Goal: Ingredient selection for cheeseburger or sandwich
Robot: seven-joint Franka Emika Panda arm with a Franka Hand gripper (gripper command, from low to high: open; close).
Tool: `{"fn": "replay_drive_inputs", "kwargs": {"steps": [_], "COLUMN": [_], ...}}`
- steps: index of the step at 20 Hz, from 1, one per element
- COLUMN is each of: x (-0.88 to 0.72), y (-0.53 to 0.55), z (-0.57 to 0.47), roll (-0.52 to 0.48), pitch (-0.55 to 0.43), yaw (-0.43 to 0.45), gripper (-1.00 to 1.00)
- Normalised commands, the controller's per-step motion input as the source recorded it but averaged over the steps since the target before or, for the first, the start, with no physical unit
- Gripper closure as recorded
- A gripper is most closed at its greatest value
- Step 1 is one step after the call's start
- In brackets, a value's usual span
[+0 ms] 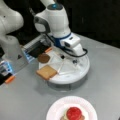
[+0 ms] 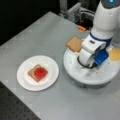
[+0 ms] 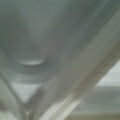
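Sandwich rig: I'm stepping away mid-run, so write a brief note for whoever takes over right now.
Gripper: low over the white round tray; nothing visibly held.
Sandwich: on the white paper plate, a toast square with a red round on top.
On the tray: a second toast square, dark brown patty disc, cheese square.
Done: base toast and red round placed.
Left: no top toast on the stack yet.

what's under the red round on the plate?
The red round lies on a brown toast square on the white paper plate. Anything between them is covered. The gripper is down at the white turntable.
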Motion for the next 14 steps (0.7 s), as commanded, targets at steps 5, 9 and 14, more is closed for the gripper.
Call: {"fn": "replay_drive_inputs", "kwargs": {"steps": [5, 9, 14], "x": [-0.04, -0.04, -0.01], "y": [-0.05, -0.04, -0.02], "z": [0.14, 0.15, 0.19], "roll": [0.059, 0.084, 0.091], "pitch": [0.034, 0.077, 0.102], "yaw": [0.187, 0.161, 0.11], "gripper": [-1.0, -1.0, -1.0]}}
